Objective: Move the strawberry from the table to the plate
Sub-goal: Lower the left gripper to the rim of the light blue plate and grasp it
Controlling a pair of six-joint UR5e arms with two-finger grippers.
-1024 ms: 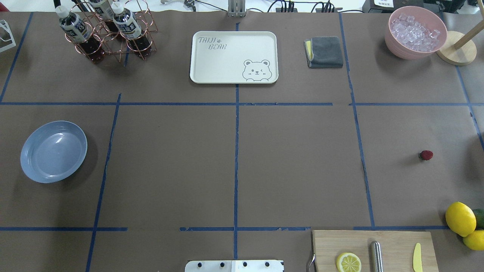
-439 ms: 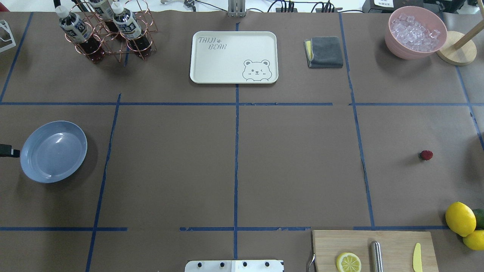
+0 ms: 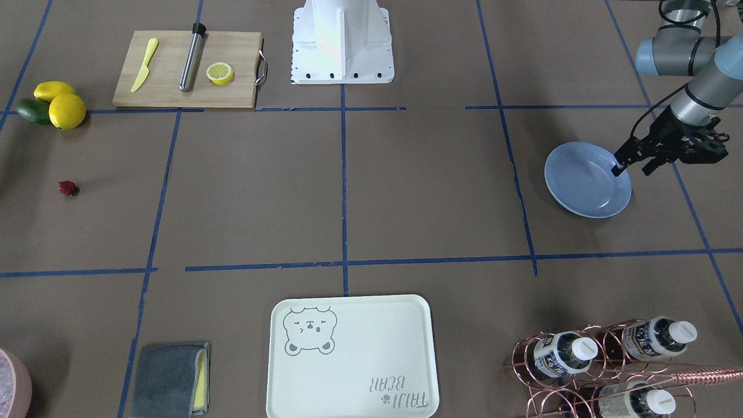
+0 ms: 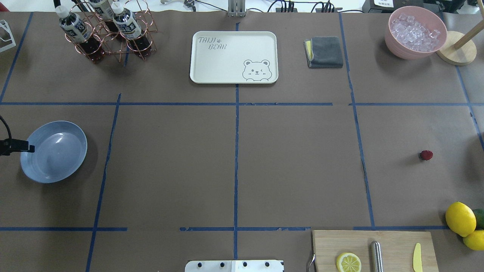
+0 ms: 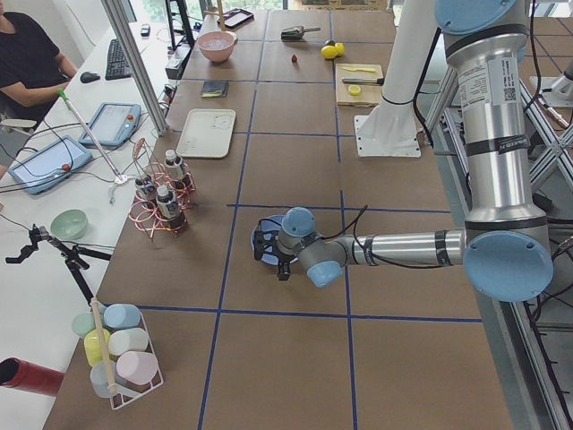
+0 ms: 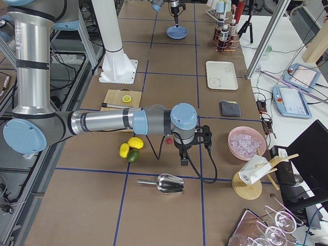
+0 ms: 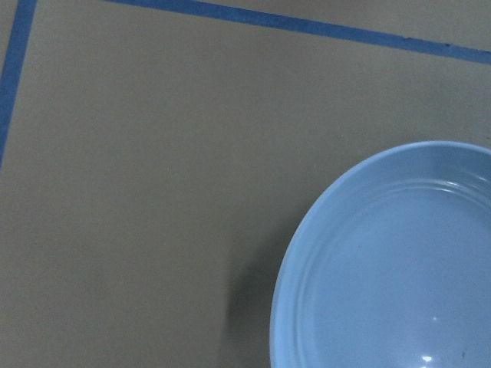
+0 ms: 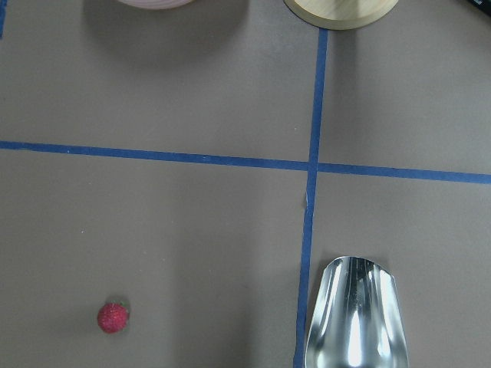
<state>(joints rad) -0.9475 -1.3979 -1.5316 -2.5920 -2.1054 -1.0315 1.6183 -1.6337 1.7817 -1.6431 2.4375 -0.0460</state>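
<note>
lying on the surface (image 4: 295, 170), the strawberry (image 4: 426, 155) is well apart from the plate (image 4: 53, 168); the left pincer (image 3: 633, 168) hangs spread at its rim; for the right pincer (image 6: 183, 160), cannot tell.

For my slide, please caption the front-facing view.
Left hand at the rim of the light-blue plate; the strawberry lies on the table at the opposite side.

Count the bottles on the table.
3, all in the copper rack at the far left corner: left bottle, right bottle, rear bottle. None seem hidden.
</note>
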